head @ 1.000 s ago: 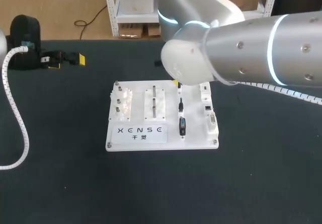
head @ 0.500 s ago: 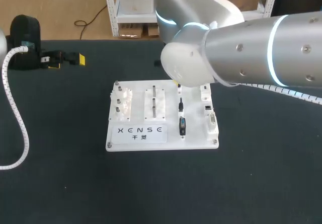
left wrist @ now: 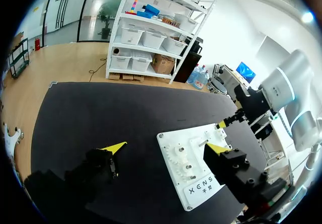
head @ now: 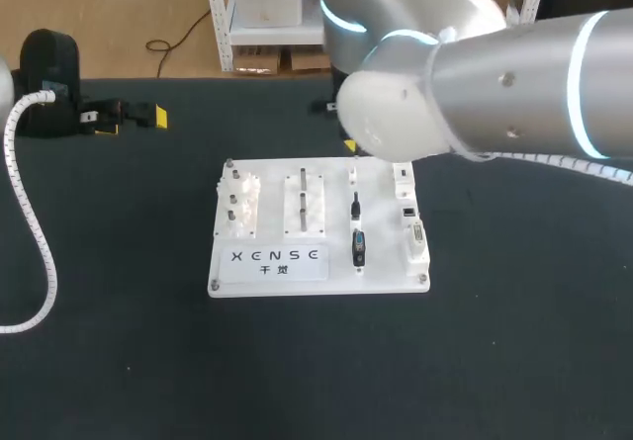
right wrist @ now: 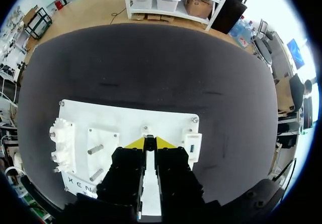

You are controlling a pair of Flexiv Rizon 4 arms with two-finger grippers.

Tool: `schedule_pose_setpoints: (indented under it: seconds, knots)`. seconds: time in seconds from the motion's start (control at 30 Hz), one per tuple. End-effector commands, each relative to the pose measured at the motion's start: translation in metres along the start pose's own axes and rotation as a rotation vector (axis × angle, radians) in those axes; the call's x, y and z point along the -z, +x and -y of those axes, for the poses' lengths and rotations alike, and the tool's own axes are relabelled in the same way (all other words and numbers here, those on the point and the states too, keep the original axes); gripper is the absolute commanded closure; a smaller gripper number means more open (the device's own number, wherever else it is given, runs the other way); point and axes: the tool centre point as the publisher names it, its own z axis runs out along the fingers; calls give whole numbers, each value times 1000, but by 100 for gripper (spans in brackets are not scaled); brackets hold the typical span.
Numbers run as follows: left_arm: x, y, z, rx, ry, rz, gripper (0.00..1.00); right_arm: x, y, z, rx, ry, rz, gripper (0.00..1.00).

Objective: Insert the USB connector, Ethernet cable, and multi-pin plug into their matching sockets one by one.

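Right fingers (right wrist: 149, 144) were clamped on the small dark USB connector (right wrist: 149, 139). They held it over the 12 o'clock edge of the white rectangular socket board (head: 318, 284). From the head camera only one yellow tip showed there, under the arm. My read: it was held clear of the board so it could go across to the white socket block (head: 412, 230) on the board's 3 o'clock side.

I saw the connector end-on along the fingers, so I took its long axis as in line with them, pointing down at the board. It was too small to tell which face was which.

The slim black Ethernet plug (head: 354, 205) and the black multi-pin plug (head: 358, 248) sat in holders just at 9 o'clock of the block, long axes 12-to-6. Each was near its socket, probably for a short transfer.

Left fingers (left wrist: 165, 147) were spread wide and gripped nothing. They were parked at 10 o'clock high above the dark surface (head: 119, 361), well apart from the board, presumably out of the right arm's way.
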Motion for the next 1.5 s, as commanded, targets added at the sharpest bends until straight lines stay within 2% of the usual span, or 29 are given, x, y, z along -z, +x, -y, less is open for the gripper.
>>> schedule_pose_setpoints:
  seconds: [0.03, 0.4, 0.93, 1.5]
  knots:
    - [0, 0, 0, 0, 0, 0, 0, 11, 15, 21, -6, -19, 51, 100]
    - [0, 0, 0, 0, 0, 0, 0, 3, 27, 53, -32, 12, 47, 100]
    - [0, 0, 0, 0, 0, 0, 0, -14, 33, 61, -32, 58, 19, 100]
    - [0, 0, 0, 0, 0, 0, 0, -21, 27, 65, -44, 72, 17, 100]
